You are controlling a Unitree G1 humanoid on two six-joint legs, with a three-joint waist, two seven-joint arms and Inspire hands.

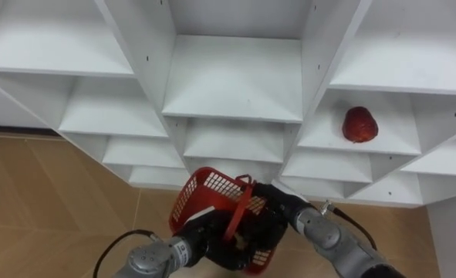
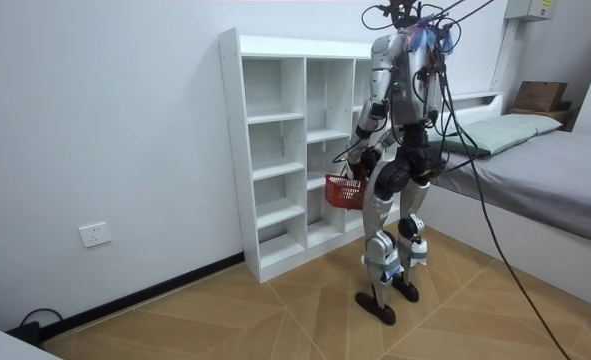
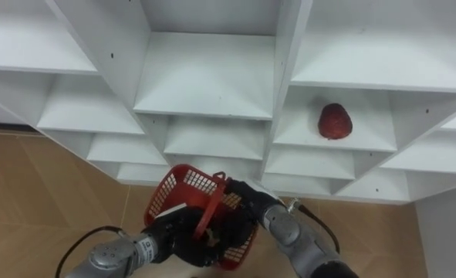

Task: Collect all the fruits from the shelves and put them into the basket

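Observation:
A dark red fruit (image 1: pixel 360 124) lies alone on a shelf in the right column of the white closet (image 1: pixel 235 77). Below it, close to my body, a red mesh basket (image 1: pixel 200 193) with a red handle hangs tilted in front of the lower shelves. My left hand (image 1: pixel 204 235) grips the basket's handle from below left. My right hand (image 1: pixel 278 202) comes in from the right and reaches over the basket's far rim, its fingers hidden inside. Something small and yellowish shows in the basket between the hands. In the room view I stand upright facing the closet, the basket (image 2: pixel 343 192) at hip height.
The closet's other shelves (image 3: pixel 204 73) are bare. Wooden floor (image 1: pixel 42 193) lies to the left. In the room view a bed (image 2: pixel 535 160) stands close behind me, and a white wall with a socket (image 2: pixel 93 235) is at the room view's left.

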